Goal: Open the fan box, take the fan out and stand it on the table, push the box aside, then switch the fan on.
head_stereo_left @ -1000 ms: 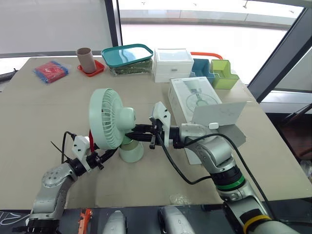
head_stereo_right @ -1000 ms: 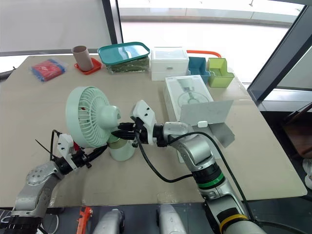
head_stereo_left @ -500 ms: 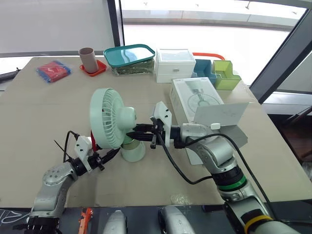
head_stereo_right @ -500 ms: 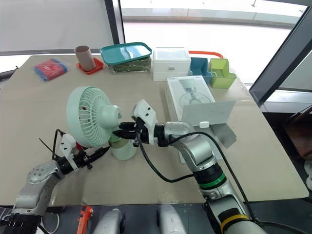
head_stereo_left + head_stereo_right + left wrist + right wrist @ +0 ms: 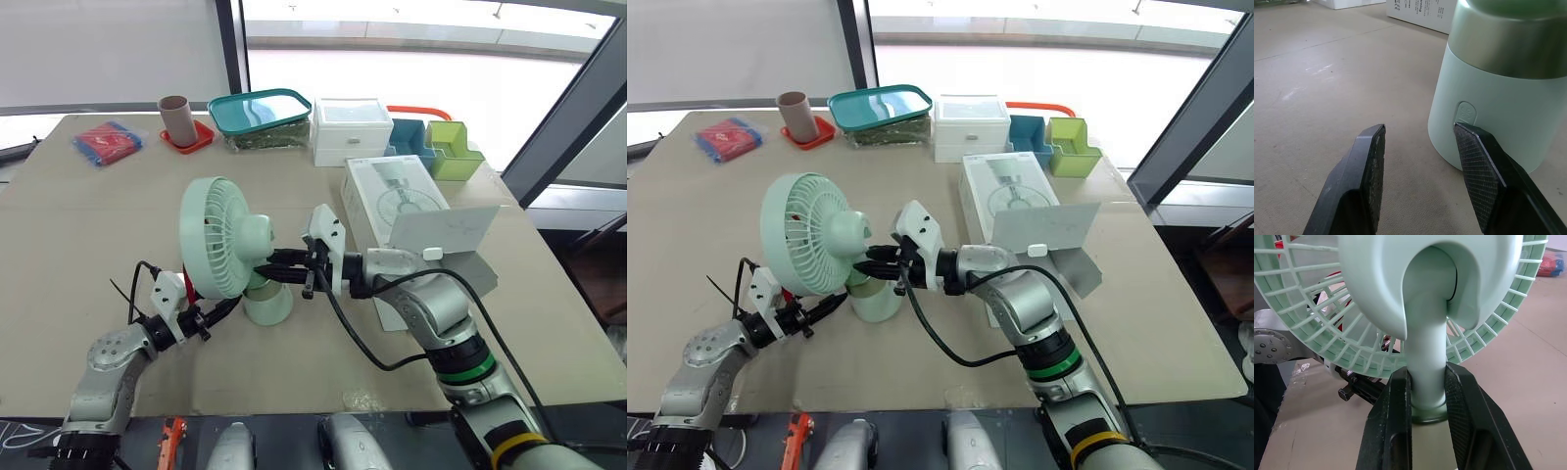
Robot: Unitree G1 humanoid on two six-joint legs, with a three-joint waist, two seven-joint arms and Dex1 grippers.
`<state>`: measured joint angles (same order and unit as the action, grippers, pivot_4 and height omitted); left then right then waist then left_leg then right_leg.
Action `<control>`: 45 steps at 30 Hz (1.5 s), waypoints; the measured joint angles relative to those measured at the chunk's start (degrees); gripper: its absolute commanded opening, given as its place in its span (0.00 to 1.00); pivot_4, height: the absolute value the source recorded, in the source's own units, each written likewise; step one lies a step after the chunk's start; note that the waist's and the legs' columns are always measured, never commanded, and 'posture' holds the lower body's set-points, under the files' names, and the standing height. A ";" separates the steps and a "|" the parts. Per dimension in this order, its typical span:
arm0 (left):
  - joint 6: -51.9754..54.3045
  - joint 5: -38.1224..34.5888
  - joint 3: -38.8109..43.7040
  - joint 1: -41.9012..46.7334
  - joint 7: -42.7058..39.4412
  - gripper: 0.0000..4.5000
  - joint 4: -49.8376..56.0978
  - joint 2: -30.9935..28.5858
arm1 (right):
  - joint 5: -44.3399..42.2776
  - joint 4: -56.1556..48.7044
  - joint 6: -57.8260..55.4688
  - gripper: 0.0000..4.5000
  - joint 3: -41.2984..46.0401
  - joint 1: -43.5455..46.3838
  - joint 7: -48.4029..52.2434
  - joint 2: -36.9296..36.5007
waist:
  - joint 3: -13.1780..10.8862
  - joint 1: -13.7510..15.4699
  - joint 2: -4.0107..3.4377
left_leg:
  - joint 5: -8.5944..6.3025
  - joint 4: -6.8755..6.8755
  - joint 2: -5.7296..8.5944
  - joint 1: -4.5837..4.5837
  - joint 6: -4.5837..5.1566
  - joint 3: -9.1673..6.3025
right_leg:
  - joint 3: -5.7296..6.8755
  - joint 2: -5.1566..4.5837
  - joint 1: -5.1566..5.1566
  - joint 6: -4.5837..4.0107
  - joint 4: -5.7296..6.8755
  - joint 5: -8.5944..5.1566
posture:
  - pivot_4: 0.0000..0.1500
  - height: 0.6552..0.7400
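Observation:
The mint-green fan point(image 5: 220, 238) stands upright on its round base point(image 5: 265, 305) in the middle of the table. My right gripper point(image 5: 271, 266) is shut on the fan's neck point(image 5: 1426, 372), just above the base. My left gripper point(image 5: 220, 311) is open at the base's left side, low over the table. In the left wrist view one fingertip point(image 5: 1476, 166) lies beside the power button point(image 5: 1466, 113) on the base; the other fingertip point(image 5: 1371, 161) stands apart over bare table. The white fan box point(image 5: 409, 211) lies open to the right, flap raised.
Along the table's far edge sit a red packet point(image 5: 102, 143), a brown cup on a red coaster point(image 5: 177, 116), a teal-lidded container point(image 5: 259, 115), a white drawer box point(image 5: 349, 129), and blue and green bins point(image 5: 436, 145). The table's right edge runs well to the right of the box.

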<state>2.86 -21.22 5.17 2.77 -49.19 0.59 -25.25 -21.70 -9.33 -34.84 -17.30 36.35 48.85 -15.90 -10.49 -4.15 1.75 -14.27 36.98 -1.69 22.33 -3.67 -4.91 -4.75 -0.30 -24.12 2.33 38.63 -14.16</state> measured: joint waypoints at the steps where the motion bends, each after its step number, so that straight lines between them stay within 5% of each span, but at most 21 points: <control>1: 0.03 -0.01 -0.01 0.00 0.00 0.48 0.00 0.04 | 0.00 0.00 0.00 0.09 0.00 0.00 0.00 0.00 | 0.00 0.00 0.00 | 0.00 0.00 0.00 0.00 0.00 0.00 | 0.00 0.00 0.00 0.00 0.00 0.00 | 1.00 1.00; 45: -0.01 0.29 -0.29 0.36 0.01 0.48 -0.01 0.22 | 0.09 0.27 0.44 0.09 0.18 0.02 0.54 -0.16 | 0.00 0.01 0.00 | 0.00 0.01 0.01 0.00 0.00 -0.01 | 0.00 0.00 0.02 0.01 0.00 -0.01 | 1.00 1.00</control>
<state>2.86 -20.94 4.88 3.14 -49.19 0.58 -25.03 -21.61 -9.07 -34.40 -17.11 36.37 49.39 -16.06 -10.49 -4.14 1.75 -14.27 36.98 -1.68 22.32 -3.67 -4.91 -4.75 -0.30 -24.10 2.34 38.63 -14.16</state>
